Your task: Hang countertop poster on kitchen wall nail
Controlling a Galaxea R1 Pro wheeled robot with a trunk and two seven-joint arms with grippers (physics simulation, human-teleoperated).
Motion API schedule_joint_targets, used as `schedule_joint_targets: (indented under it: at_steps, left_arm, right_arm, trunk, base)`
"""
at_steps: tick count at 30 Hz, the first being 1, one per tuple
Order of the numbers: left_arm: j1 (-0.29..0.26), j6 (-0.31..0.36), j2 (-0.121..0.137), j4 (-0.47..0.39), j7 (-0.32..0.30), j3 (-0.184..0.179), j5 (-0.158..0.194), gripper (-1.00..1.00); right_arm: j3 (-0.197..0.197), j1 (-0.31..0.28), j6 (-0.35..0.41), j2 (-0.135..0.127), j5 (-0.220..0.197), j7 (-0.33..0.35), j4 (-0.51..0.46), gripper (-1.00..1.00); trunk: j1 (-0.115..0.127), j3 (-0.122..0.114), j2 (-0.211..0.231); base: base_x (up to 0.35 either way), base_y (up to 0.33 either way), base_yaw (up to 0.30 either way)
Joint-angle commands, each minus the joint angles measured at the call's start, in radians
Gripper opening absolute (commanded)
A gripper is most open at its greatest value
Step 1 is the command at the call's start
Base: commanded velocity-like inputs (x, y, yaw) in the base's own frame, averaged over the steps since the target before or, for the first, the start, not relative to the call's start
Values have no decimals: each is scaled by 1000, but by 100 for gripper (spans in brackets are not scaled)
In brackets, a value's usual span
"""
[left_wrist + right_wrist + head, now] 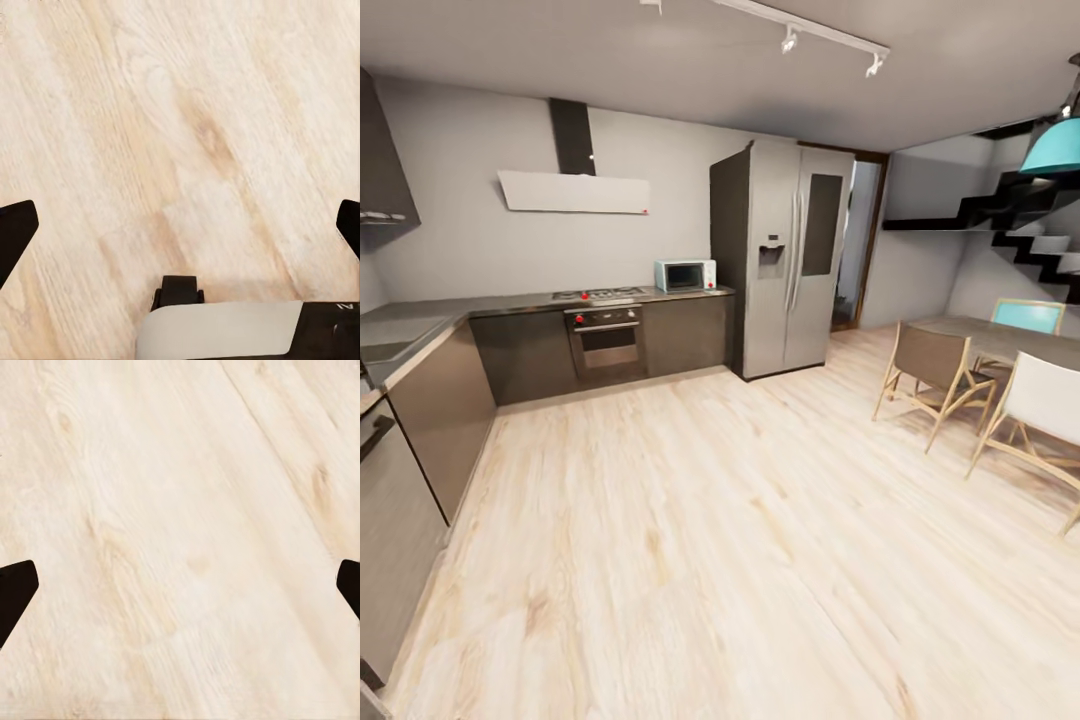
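- While both grippers, the left gripper (180,225) and the right gripper (180,585), stood spread wide over pale wooden floor (740,520), the grey L-shaped kitchen countertop (510,303) carried one white microwave (685,275).
- Three wooden-framed chairs (930,375) stood at one table (1010,340).

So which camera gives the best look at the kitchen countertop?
The head view: the kitchen countertop runs grey along the back wall, past the hob to the microwave, and turns toward the camera. Both wrist views look down at wooden floor, none of the countertop.
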State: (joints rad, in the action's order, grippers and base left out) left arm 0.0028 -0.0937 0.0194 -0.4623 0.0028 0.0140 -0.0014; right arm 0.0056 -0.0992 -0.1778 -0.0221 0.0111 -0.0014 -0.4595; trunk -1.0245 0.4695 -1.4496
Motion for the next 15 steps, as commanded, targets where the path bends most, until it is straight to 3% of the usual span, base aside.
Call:
schedule_joint_targets:
  at_steps: [1,11,15]
  left_arm:
    - [0,-1,0,-1,0,1,0,100]
    - [0,-1,1,-1,0,1,0,100]
    - [0,-1,1,-1,0,1,0,100]
  right_arm:
    - [1,-1,-3,0,1,0,1,100]
    - [1,-1,-3,-1,1,0,1,100]
    - [0,-1,-2,-1,1,1,18,100]
  trunk:
    - [0,1,0]
    - [0,3,0]
    - [0,4,0]
  base:
    - [254,-230,290]
    - [264,-220,289]
    - [284,-190,135]
